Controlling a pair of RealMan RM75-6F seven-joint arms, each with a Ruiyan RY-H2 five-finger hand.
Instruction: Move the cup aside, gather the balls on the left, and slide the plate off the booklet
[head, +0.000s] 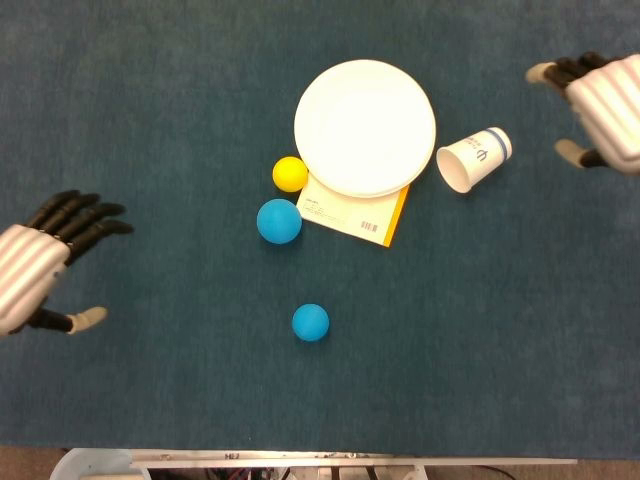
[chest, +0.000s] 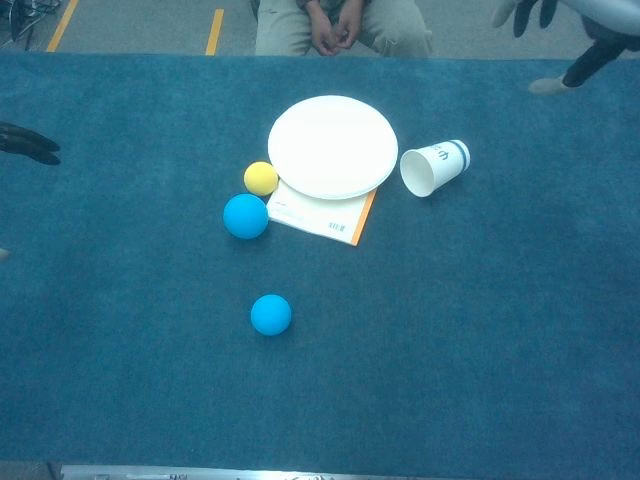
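Note:
A white plate (head: 365, 126) (chest: 332, 146) lies on an orange-edged booklet (head: 355, 214) (chest: 320, 215). To its right a paper cup (head: 473, 160) (chest: 433, 168) lies on its side, mouth toward the plate. A yellow ball (head: 290, 174) (chest: 261, 178) and a large blue ball (head: 279, 221) (chest: 245, 216) sit left of the booklet. A small blue ball (head: 311, 322) (chest: 271, 314) lies nearer the front. My left hand (head: 40, 262) hovers open at the far left. My right hand (head: 603, 96) is open at the far right edge, away from the cup.
The blue cloth table (head: 180, 90) fills both views. A seated person (chest: 345, 22) is beyond the table's far edge. A pale bin rim (head: 90, 464) shows at the bottom left of the head view.

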